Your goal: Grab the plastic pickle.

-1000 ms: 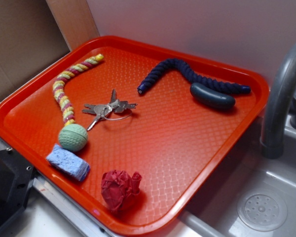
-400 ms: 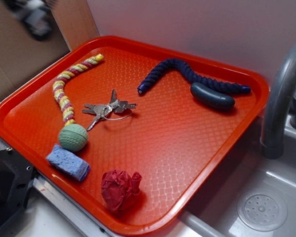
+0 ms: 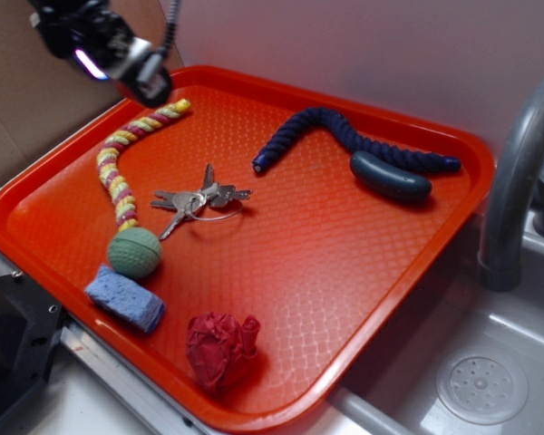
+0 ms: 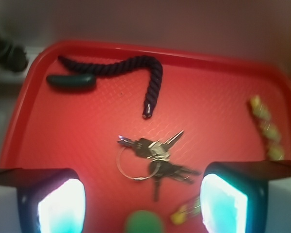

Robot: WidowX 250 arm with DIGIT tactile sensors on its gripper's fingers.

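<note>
**Item: plastic pickle, not yet taken**

Plastic pickle: far corner of my tray, lying just beside the navy rope. Probably light, rigid, slick; best pinched across its middle. My gripper: fingers spread wide, empty, touching nothing, well apart from it, above the keys.

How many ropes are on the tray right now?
2. The navy braided rope curves along the far side of the red tray, right behind the plastic pickle. The yellow-and-pink rope lies near the left edge, ending at the green ball. None looks hidden.
</note>
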